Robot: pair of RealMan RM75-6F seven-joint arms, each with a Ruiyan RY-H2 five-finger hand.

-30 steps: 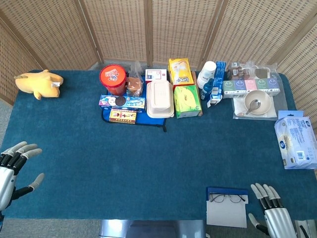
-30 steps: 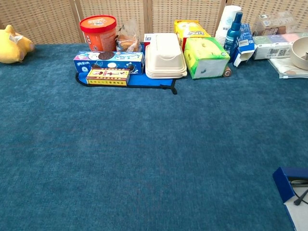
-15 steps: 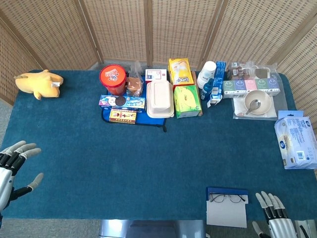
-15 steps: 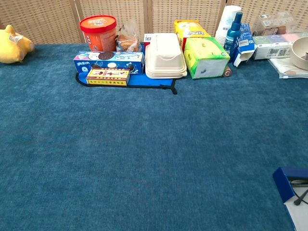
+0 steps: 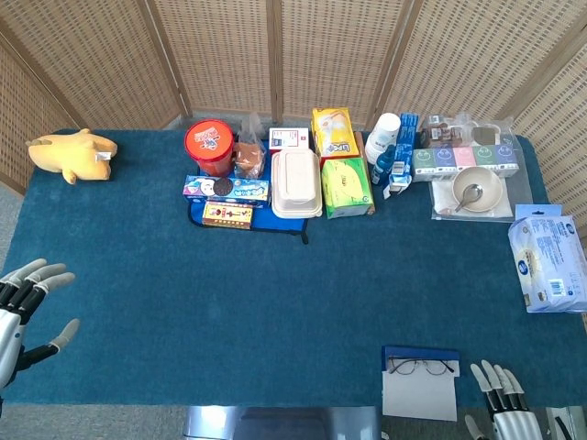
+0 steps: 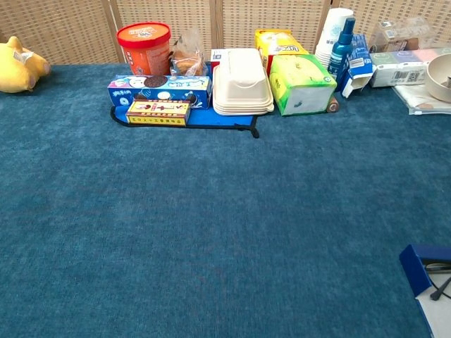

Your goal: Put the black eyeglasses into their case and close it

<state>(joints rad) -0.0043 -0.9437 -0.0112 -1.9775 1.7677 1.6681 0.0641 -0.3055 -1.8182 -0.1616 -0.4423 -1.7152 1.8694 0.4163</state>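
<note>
The black eyeglasses (image 5: 421, 367) lie crosswise on the open case (image 5: 419, 383), just left of the nearer, spread, empty right hand (image 5: 503, 408).

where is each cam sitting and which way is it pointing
Head view: high above the near edge, looking steeply down on the whole table; left hand and right hand show.
Chest view: low at the near edge, looking across the table; no hands show.
Shared: red tub, white box, glasses at the case (clipped in chest view).
</note>
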